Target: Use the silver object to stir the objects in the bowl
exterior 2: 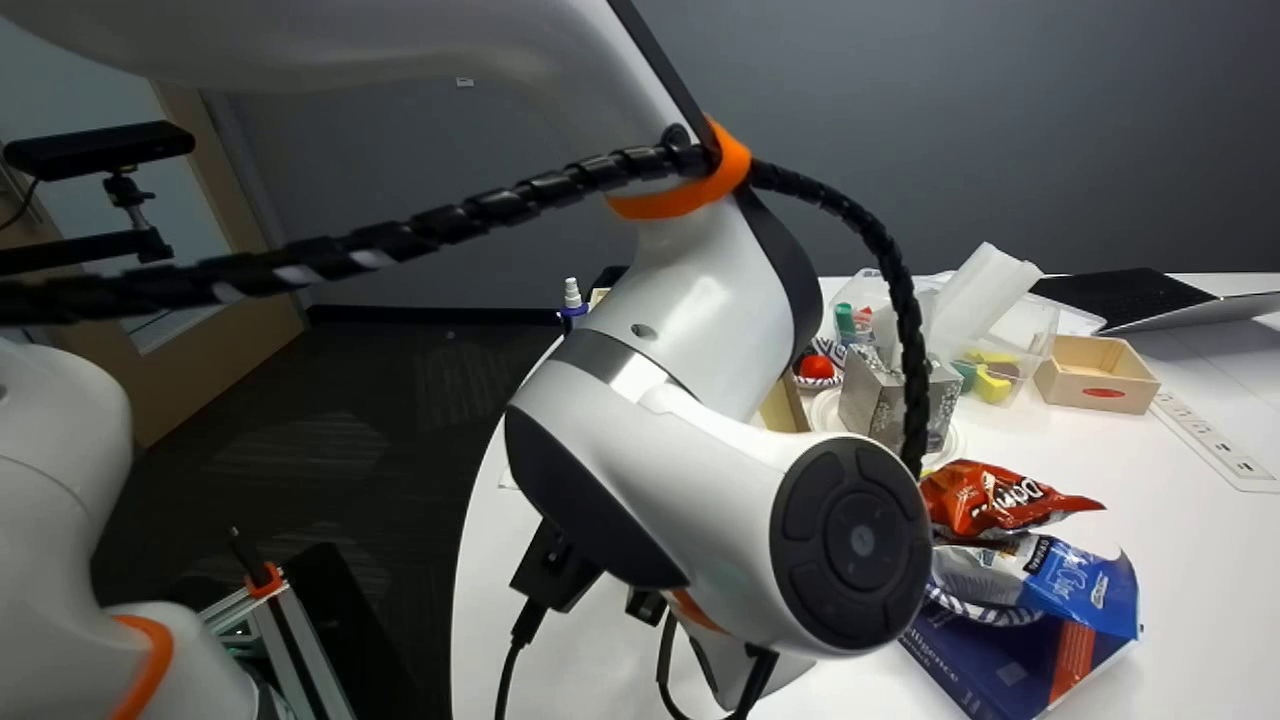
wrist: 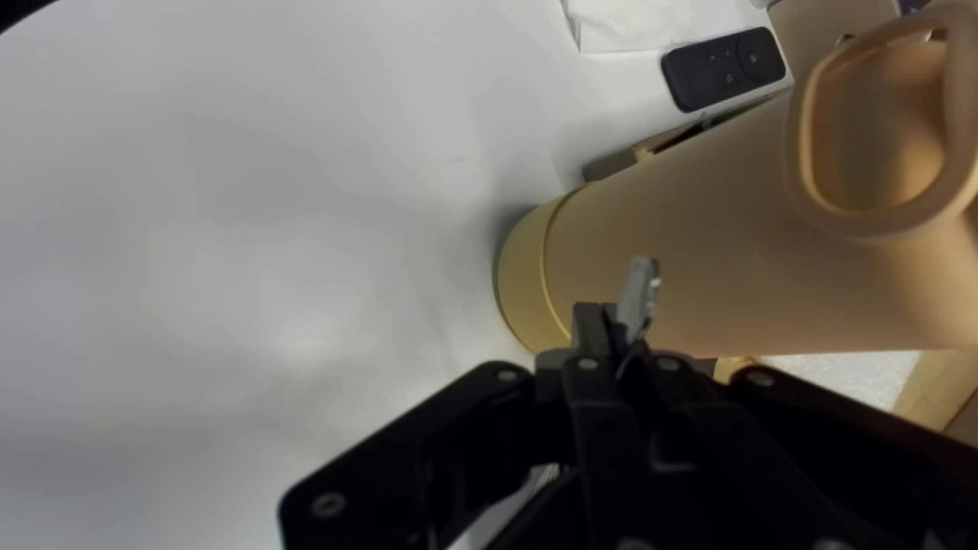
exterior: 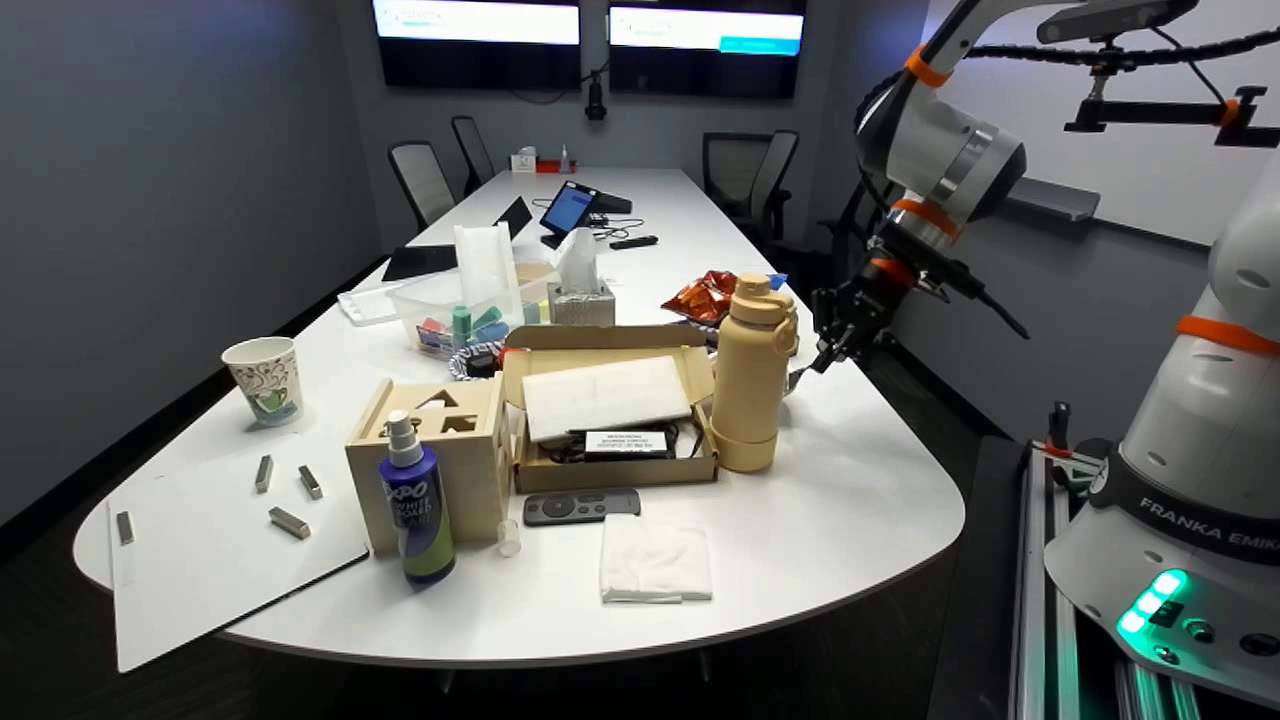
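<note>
The gripper [wrist: 616, 340] held the utensil [wrist: 638, 298] clamped near the jug [exterior: 750, 380], which stood upright on the bench [exterior: 840, 520] beside the open box [exterior: 620, 476].

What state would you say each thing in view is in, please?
Silver utensil: gripped
End effector: closed on the utensil
Tan water bottle: upright, capped
Cardboard box: open
Tissue box: open
Paper cup: upright
Expo whiteboard spray bottle: upright
White napkin: folded
Doritos bag: crumpled, sealed or not unclear
Wall screens: lit
Tabletop screen: lit
Base lights: lit green
</note>
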